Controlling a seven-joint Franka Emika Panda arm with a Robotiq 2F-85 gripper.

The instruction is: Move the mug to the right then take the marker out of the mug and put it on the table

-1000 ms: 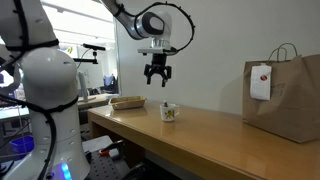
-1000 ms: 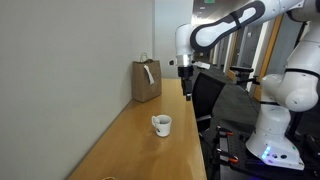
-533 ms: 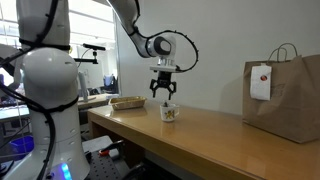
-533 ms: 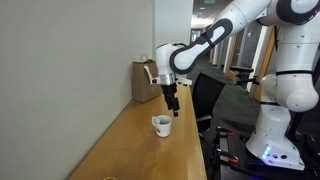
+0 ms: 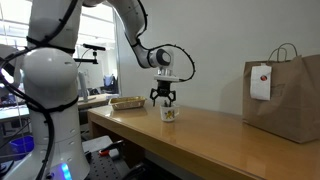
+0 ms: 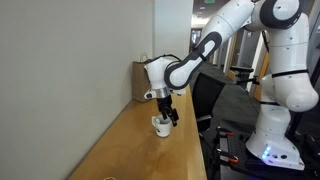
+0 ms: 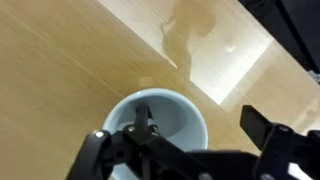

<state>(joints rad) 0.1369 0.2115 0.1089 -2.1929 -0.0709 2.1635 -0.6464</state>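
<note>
The small white mug stands on the wooden table and shows in both exterior views. My gripper is open and hangs just above it, with the fingertips at rim height. In the wrist view the mug fills the lower middle. The gripper straddles its right rim. The right finger is outside the mug. A thin dark stick inside the mug may be the marker or the left finger; I cannot tell which.
A large brown paper bag stands far along the table. A flat tan tray lies behind the mug near the table's end. The wall runs along one side of the table; the other side is its open edge.
The gripper has come down from well above the table to the mug's rim and stayed open. The mug has not moved.
</note>
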